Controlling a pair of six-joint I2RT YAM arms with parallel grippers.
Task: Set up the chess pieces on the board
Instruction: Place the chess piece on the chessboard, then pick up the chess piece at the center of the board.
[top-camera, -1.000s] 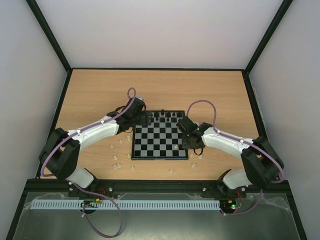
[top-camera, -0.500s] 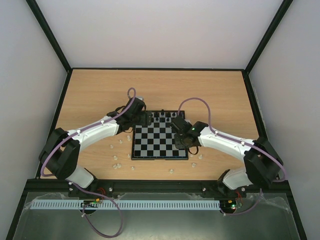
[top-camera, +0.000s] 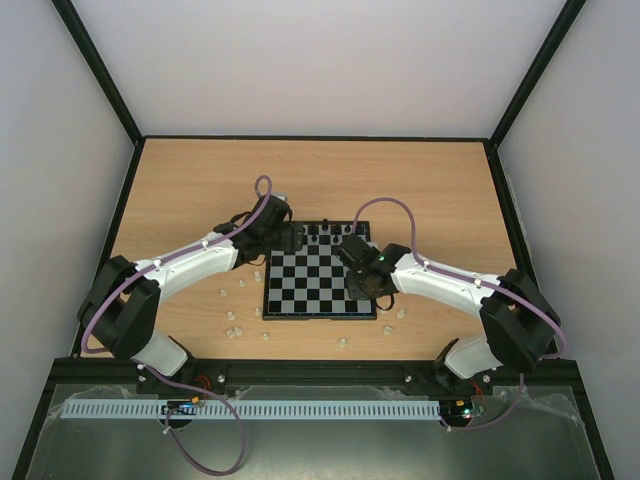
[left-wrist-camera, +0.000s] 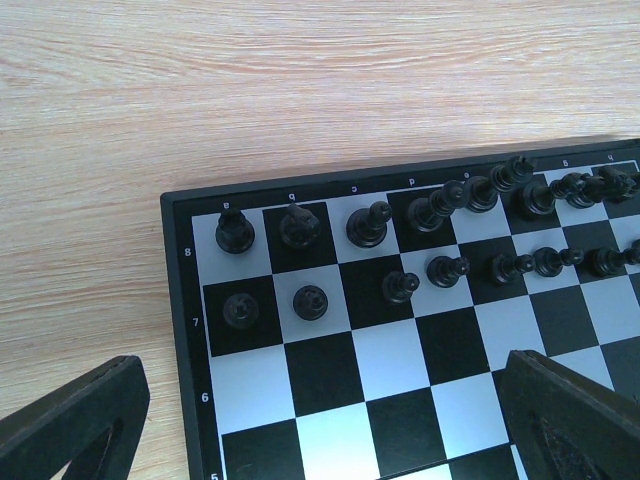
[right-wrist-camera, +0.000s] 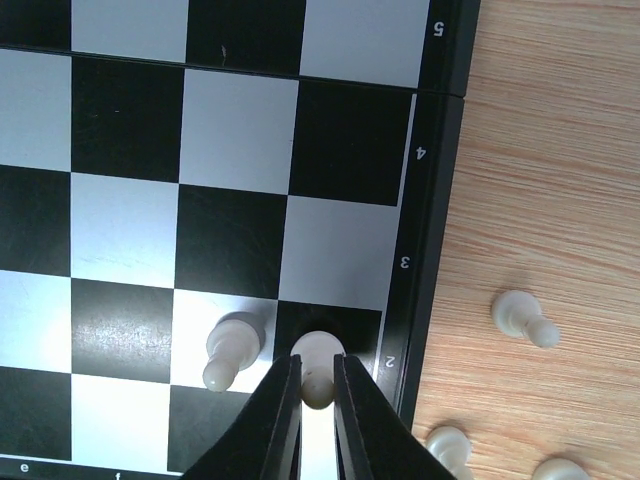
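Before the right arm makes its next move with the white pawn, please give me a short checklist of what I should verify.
1. Grip: the right gripper pinches the white pawn: ok.
2. Place: the pawn is over the dark edge square of row 2 on the board: ok.
3. Base resting on that square: cannot tell.
4. The neighbouring pawn is apart from the fingers: ok, narrowly.
5. The left gripper is open, holding nothing, at the black pieces' corner: ok.
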